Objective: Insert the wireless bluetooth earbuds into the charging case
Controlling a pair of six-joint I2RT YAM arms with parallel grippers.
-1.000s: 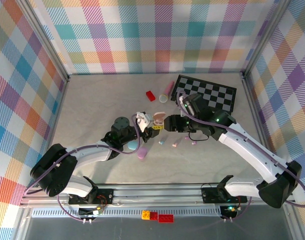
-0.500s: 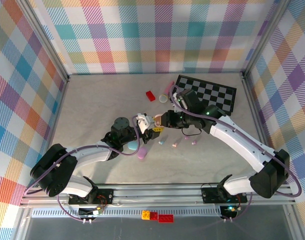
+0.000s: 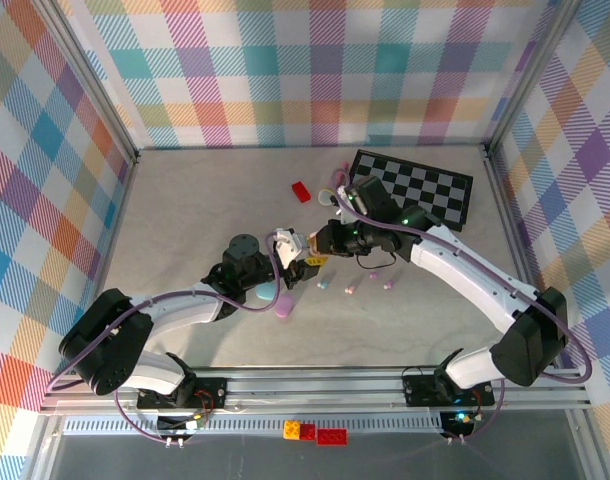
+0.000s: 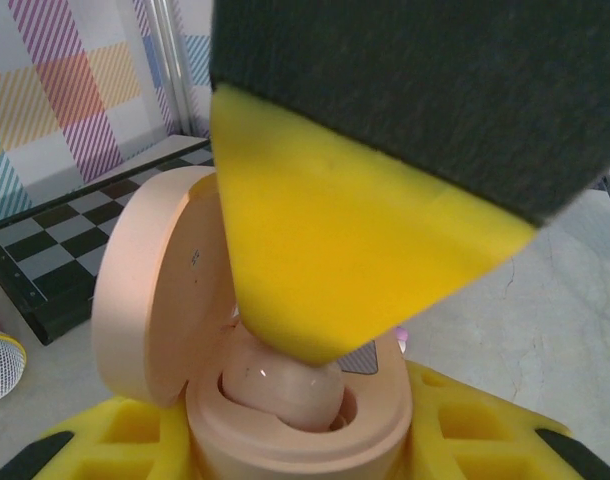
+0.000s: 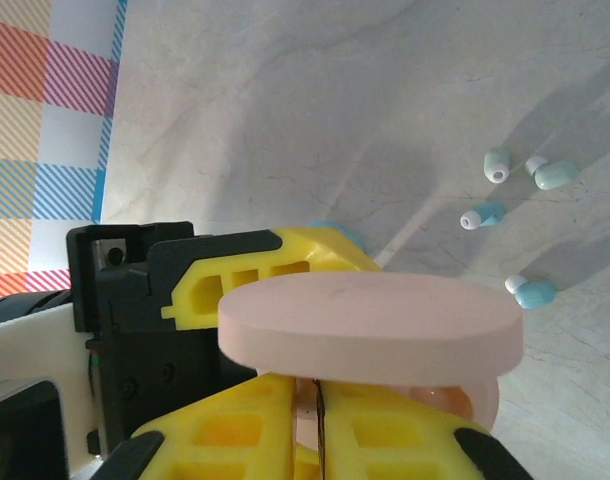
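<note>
- Left gripper [image 3: 305,256] is clamped on the pink charging case [image 4: 295,455]; its lid [image 4: 145,280] is swung open at 10 o'clock.
- Right gripper [image 5: 320,410] is pinched shut, tip on a pink earbud [image 4: 285,385] in the well. Full seating unclear.
- Loose earbuds [image 3: 350,290] lie on the table [image 3: 205,200], 5 o'clock of the case, judged left to insert.

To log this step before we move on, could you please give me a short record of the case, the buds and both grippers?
charging case: pink, lid open and tilted up, lifted off the table
left gripper: shut on the charging case, one finger on each side
right gripper: shut, tip down at the case's well
pink earbud: in the well under that tip; cannot tell if fully seated
loose earbuds: four small ones lying on the table beside the case
</note>
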